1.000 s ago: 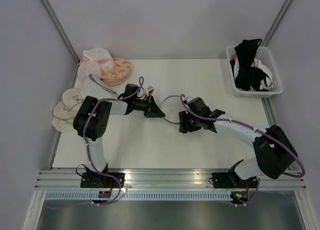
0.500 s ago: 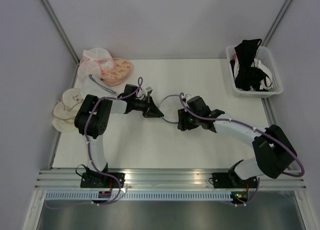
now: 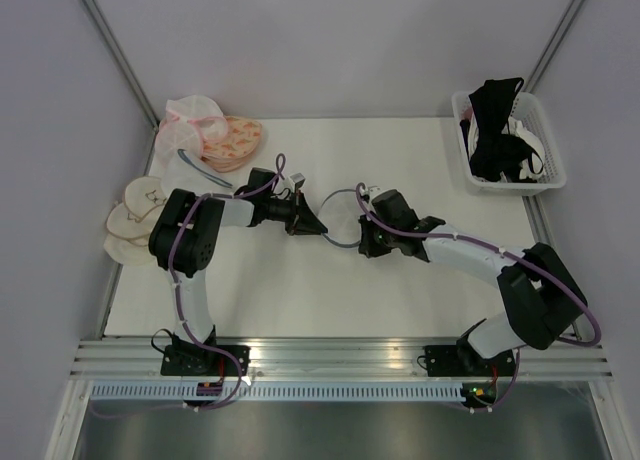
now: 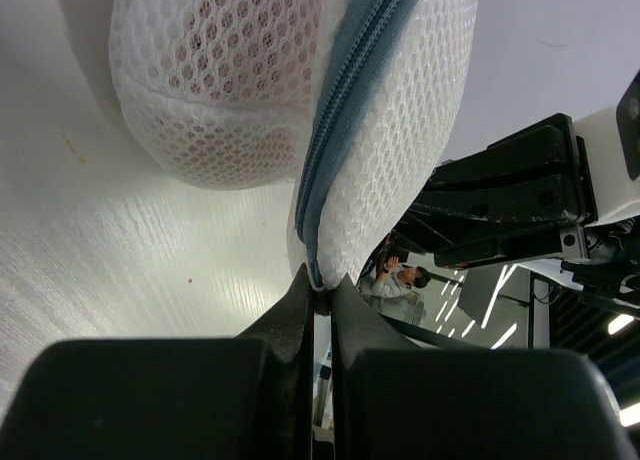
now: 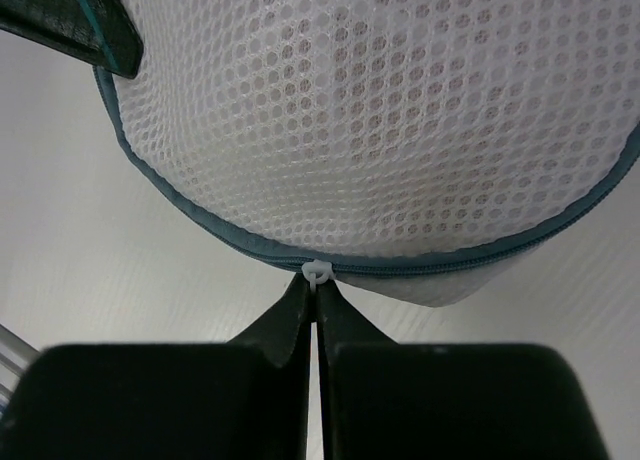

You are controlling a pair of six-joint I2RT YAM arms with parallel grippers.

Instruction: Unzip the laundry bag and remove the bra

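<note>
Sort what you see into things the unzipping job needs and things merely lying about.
Job: laundry bag, its zip pull, pink bra inside, left pincer, right pincer.
Lying about: pink mesh pouch, orange patterned bra, cream padded cups, basket of black bras.

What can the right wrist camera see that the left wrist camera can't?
Only the right wrist view shows the little white zipper pull, pinched by the right gripper. Only the left wrist view clearly shows pink through the mesh, likely the bra, and the left gripper closed on the bag's edge from up close. Both show the white mesh laundry bag, its blue-grey zipper and the white table.
</note>
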